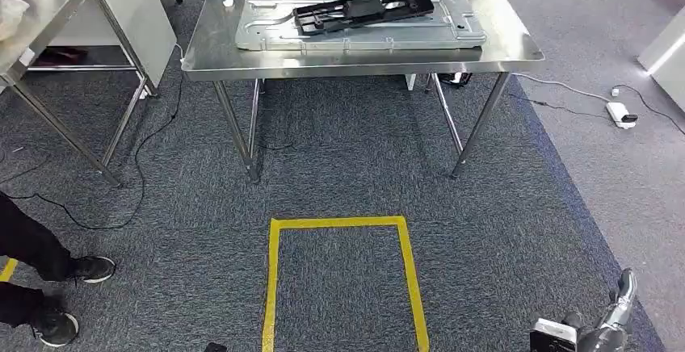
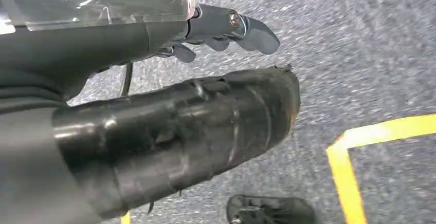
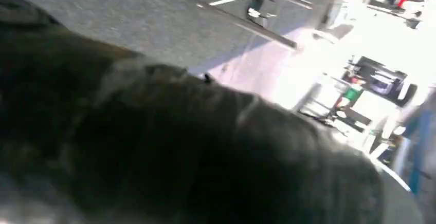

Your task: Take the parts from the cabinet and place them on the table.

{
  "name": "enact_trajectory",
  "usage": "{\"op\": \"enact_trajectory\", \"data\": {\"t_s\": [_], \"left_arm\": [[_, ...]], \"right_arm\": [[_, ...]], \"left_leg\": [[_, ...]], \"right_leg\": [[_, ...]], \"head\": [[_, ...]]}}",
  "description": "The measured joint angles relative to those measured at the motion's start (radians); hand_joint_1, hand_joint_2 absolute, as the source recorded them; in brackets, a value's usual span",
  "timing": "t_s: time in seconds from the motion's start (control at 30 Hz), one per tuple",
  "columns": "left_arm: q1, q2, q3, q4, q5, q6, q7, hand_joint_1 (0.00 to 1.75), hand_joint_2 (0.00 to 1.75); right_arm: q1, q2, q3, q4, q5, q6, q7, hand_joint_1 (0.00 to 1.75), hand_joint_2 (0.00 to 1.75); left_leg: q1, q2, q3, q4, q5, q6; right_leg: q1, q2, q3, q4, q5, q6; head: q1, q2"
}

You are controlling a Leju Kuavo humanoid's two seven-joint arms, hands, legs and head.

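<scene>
**Parts laid on the worktop, arms hanging**

A black part (image 1: 363,9) lies flat on a grey panel (image 1: 359,31) on the steel worktop (image 1: 210,53), stacked for support. Left hand (image 2: 221,29) hangs over carpet, fingers loosely curled, holding nothing. Right hand (image 1: 618,308) hangs low; its fingers' state cannot be told.

table (image 1: 210,53): well ahead of right hand (image 1: 618,303), to its left | flat panel (image 1: 266,33): on table | dark part (image 1: 359,9): on panel | floor square (image 1: 275,287): left of hand | person's shoes (image 1: 89,270): far left
</scene>
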Motion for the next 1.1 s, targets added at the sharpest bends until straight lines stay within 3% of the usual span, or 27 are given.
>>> {"op": "enact_trajectory", "data": {"t_s": [0.03,0.13,0.23,0.27,0.3,0.33,0.37,0.4,0.47,0.5,0.57,0.6,0.63,0.67,0.73,0.77,0.8,0.83,0.93,0.97,1.0,1.03,1.1], "left_arm": [[0.001,-0.001,0.001,0.0,0.0,0.0,0.0,0.0,0.0],[0.001,-0.001,0.001,0.0,0.0,0.0,0.0,0.0,0.0],[0.001,-0.001,0.001,0.0,0.0,0.0,0.0,0.0,0.0],[0.001,-0.001,0.003,0.0,0.0,0.001,0.0,0.0,0.0],[0.001,-0.002,0.003,0.0,0.0,0.002,0.0,0.0,0.0],[0.001,-0.004,0.005,0.0,0.0,0.002,0.0,0.0,0.0],[0.001,-0.006,0.013,0.0,0.001,0.003,0.0,0.0,0.0],[0.0,-0.007,0.017,0.0,0.001,0.004,0.0,0.0,0.0],[0.002,-0.009,0.022,0.0,0.001,0.004,0.0,0.0,0.0],[0.004,-0.009,0.023,0.0,0.0,0.005,0.001,0.0,0.0],[0.005,-0.009,0.025,0.0,0.0,0.005,0.003,0.0,0.0],[0.005,-0.009,0.026,0.0,-0.002,0.005,0.003,0.0,0.0],[0.006,-0.009,0.027,0.0,-0.003,0.005,0.003,0.0,0.0],[0.007,-0.01,0.028,0.0,-0.004,0.005,0.003,0.0,0.0],[0.009,-0.01,0.03,0.0,-0.006,0.005,0.004,0.0,0.0],[0.008,-0.01,0.032,0.0,-0.006,0.005,0.003,0.0,0.0],[0.009,-0.01,0.036,0.0,-0.006,0.005,0.004,0.0,0.0],[0.011,-0.012,0.041,0.0,-0.006,0.005,0.004,0.0,0.0],[0.009,-0.013,0.048,0.0,-0.009,0.006,0.01,0.0,0.0],[0.009,-0.015,0.048,0.0,-0.011,0.006,0.013,0.0,0.0],[0.009,-0.018,0.049,0.0,-0.013,0.006,0.013,0.0,0.0],[0.009,-0.02,0.051,0.0,-0.014,0.006,0.015,0.0,0.0],[0.011,-0.021,0.055,0.0,-0.014,0.006,0.018,0.0,0.0]], "right_arm": [[0.002,0.005,-0.012,0.006,-0.008,0.009,0.0,0.0,0.0],[0.002,0.005,-0.012,0.006,-0.008,0.009,0.0,0.0,0.0],[0.003,0.008,-0.023,0.012,-0.015,0.018,0.0,0.0,0.0],[0.003,0.015,-0.05,0.025,-0.032,0.04,0.0,0.0,0.0],[0.003,0.02,-0.065,0.032,-0.042,0.055,0.0,0.0,0.0],[0.001,0.034,-0.109,0.051,-0.061,0.098,-0.007,0.0,0.0],[-0.022,0.069,-0.207,0.115,-0.077,0.199,-0.015,0.0,0.0],[-0.028,0.08,-0.246,0.143,-0.074,0.224,-0.016,0.0,0.0],[-0.042,0.103,-0.327,0.203,-0.052,0.269,-0.031,0.0,0.0],[-0.058,0.114,-0.371,0.234,-0.044,0.296,-0.038,0.0,0.0],[-0.081,0.133,-0.444,0.301,-0.03,0.345,-0.047,0.0,0.0],[-0.088,0.138,-0.473,0.329,-0.022,0.359,-0.05,0.0,0.0],[-0.104,0.143,-0.505,0.369,-0.021,0.381,-0.051,0.0,0.0],[-0.128,0.146,-0.548,0.418,-0.023,0.414,-0.051,0.0,0.0],[-0.17,0.154,-0.661,0.526,-0.017,0.453,-0.057,0.0,0.0],[-0.189,0.155,-0.71,0.579,-0.007,0.454,-0.059,0.0,0.0],[-0.204,0.155,-0.751,0.632,0.006,0.451,-0.062,0.0,0.0],[-0.228,0.152,-0.796,0.692,0.023,0.436,-0.064,0.0,0.0],[-0.267,0.138,-0.909,0.878,0.071,0.381,-0.071,0.0,0.0],[-0.277,0.123,-0.944,0.936,0.084,0.358,-0.07,0.0,0.0],[-0.289,0.12,-0.971,0.99,0.093,0.336,-0.065,0.0,0.0],[-0.303,0.11,-0.999,1.049,0.099,0.317,-0.047,0.0,0.0],[-0.324,0.099,-1.04,1.153,0.112,0.285,-0.013,0.0,0.0]], "left_leg": [[0.0,0.001,-0.01,0.002,0.007,-0.001],[0.0,0.001,-0.01,0.002,0.007,-0.001],[0.0,0.002,-0.019,0.004,0.012,-0.002],[0.001,0.002,-0.033,0.01,0.02,-0.006],[0.001,0.002,-0.039,0.014,0.023,-0.007],[0.001,0.001,-0.055,0.026,0.031,-0.013],[-0.004,0.002,-0.076,0.049,0.04,-0.032],[-0.002,0.003,-0.076,0.046,0.044,-0.039],[0.003,-0.001,-0.084,0.061,0.036,-0.05],[0.003,-0.005,-0.101,0.103,-0.008,-0.053],[0.005,-0.006,-0.158,0.251,-0.102,-0.059],[0.005,-0.006,-0.183,0.322,-0.132,-0.062],[0.006,-0.006,-0.192,0.359,-0.138,-0.064],[0.007,-0.006,-0.176,0.344,-0.117,-0.063],[0.008,-0.013,-0.085,0.201,-0.038,-0.058],[0.008,-0.038,-0.031,0.104,-0.003,-0.052],[0.009,-0.076,0.0,0.056,-0.021,-0.043],[0.009,-0.08,0.005,0.047,-0.017,-0.044],[0.007,-0.054,0.003,0.037,-0.021,-0.036],[0.019,-0.041,0.009,0.02,-0.011,-0.023],[0.016,-0.032,0.01,0.015,-0.009,-0.017],[0.015,-0.021,0.008,0.015,-0.008,-0.013],[0.011,0.006,0.004,0.017,-0.01,-0.01]], "right_leg": [[-0.001,0.0,-0.002,0.034,0.009,0.002],[-0.001,0.0,-0.002,0.034,0.009,0.002],[-0.002,0.0,0.003,0.047,0.028,0.004],[-0.004,0.0,0.032,0.028,0.076,0.005],[-0.005,0.0,0.059,-0.004,0.098,0.004],[-0.007,-0.001,0.163,-0.147,0.121,0.0],[0.002,0.0,0.244,-0.301,0.062,-0.02],[0.005,0.0,0.242,-0.299,0.063,-0.025],[-0.004,-0.003,0.241,-0.309,0.078,-0.045],[-0.004,-0.002,0.234,-0.309,0.083,-0.054],[-0.001,0.001,0.221,-0.309,0.092,-0.06],[0.0,0.004,0.215,-0.307,0.095,-0.06],[0.0,0.009,0.21,-0.305,0.098,-0.058],[0.001,0.017,0.207,-0.303,0.101,-0.055],[0.0,0.033,0.205,-0.297,0.101,-0.053],[0.0,0.04,0.205,-0.293,0.101,-0.051],[-0.001,0.045,0.199,-0.292,0.1,-0.047],[0.0,0.055,0.194,-0.29,0.104,-0.04],[0.0,0.081,0.19,-0.295,0.114,-0.021],[0.001,0.069,0.189,-0.286,0.106,-0.015],[0.002,0.034,0.177,-0.261,0.088,-0.013],[0.002,0.019,0.143,-0.198,0.049,-0.011],[-0.002,0.015,0.057,-0.032,-0.024,-0.006]], "head": [[0.0,0.0],[0.0,0.0],[0.0,0.0],[0.0,0.0],[0.0,0.0],[0.0,0.0],[0.0,0.0],[-0.002,0.0],[0.0,0.0],[-0.001,0.0],[-0.002,0.0],[-0.002,0.0],[-0.002,0.0],[-0.002,0.0],[-0.002,0.0],[-0.002,0.0],[-0.001,0.0],[-0.002,0.0],[-0.002,0.0],[-0.001,0.0],[0.0,0.0],[0.001,0.0],[0.001,0.0]]}}
